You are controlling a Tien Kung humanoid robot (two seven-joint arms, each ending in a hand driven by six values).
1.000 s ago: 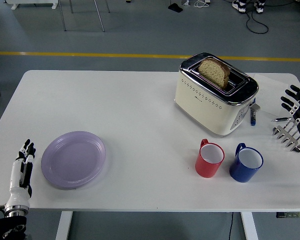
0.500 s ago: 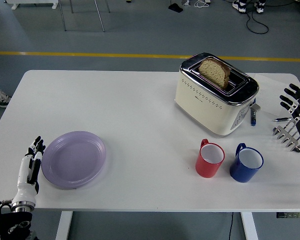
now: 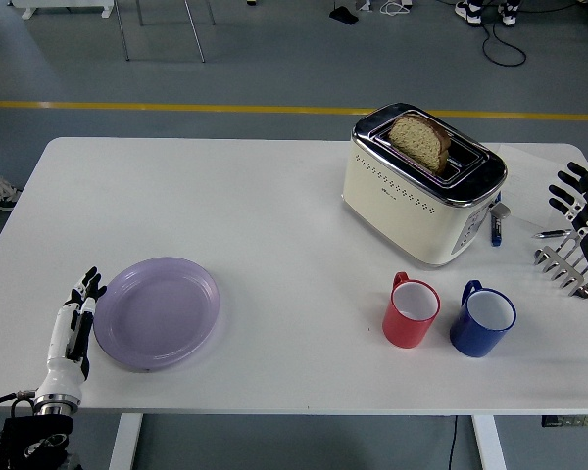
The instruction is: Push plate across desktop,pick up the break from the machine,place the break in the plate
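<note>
Left robot hand (image 3: 76, 318), fingers straight and empty, touches the left rim of the round lilac plastic plate (image 3: 158, 312), lower left. Right robot hand (image 3: 586, 211) open at right edge. Brown bread slice (image 3: 420, 141) upright in cream toaster (image 3: 421, 183), upper right.

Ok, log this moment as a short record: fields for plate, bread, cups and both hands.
plate: purple plate, near-left on the white table, empty
left hand: left hand flat against the plate's left rim, fingers straight
bread: bread slice upright in the toaster
cups: red cup beside blue cup, near toaster
right hand: right hand at right edge, open
</note>
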